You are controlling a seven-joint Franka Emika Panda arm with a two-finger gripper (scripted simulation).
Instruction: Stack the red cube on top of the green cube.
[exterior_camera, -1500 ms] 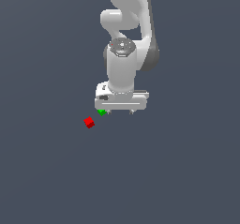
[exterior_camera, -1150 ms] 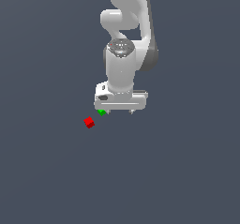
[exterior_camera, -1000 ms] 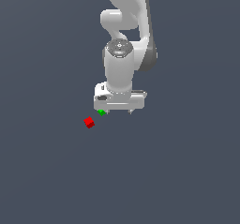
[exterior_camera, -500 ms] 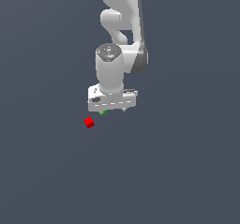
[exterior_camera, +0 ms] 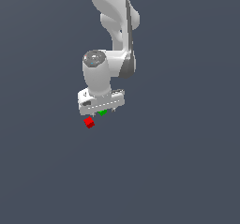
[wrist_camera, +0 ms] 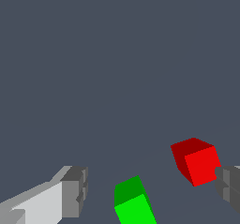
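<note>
The tiny red cube (exterior_camera: 88, 122) lies on the grey floor just below the white gripper (exterior_camera: 101, 110), toward the exterior view's left. Mostly hidden under the hand, the green cube (exterior_camera: 102, 112) shows only as a small patch. In the wrist view the gripper (wrist_camera: 152, 192) is open, one grey fingertip (wrist_camera: 74, 191) on one side and the other fingertip (wrist_camera: 228, 189) on the other. The red cube (wrist_camera: 196, 161) sits close to that second fingertip, and the green cube (wrist_camera: 134, 204) lies between the fingers. Nothing is held.
The arm's white links (exterior_camera: 115, 17) rise above the gripper. Plain dark grey floor (exterior_camera: 178, 162) surrounds the cubes, with no other objects in view.
The arm has swung toward the exterior view's left and lowered, bringing the hand over the green cube and nearer the red cube. Neither cube has moved.
</note>
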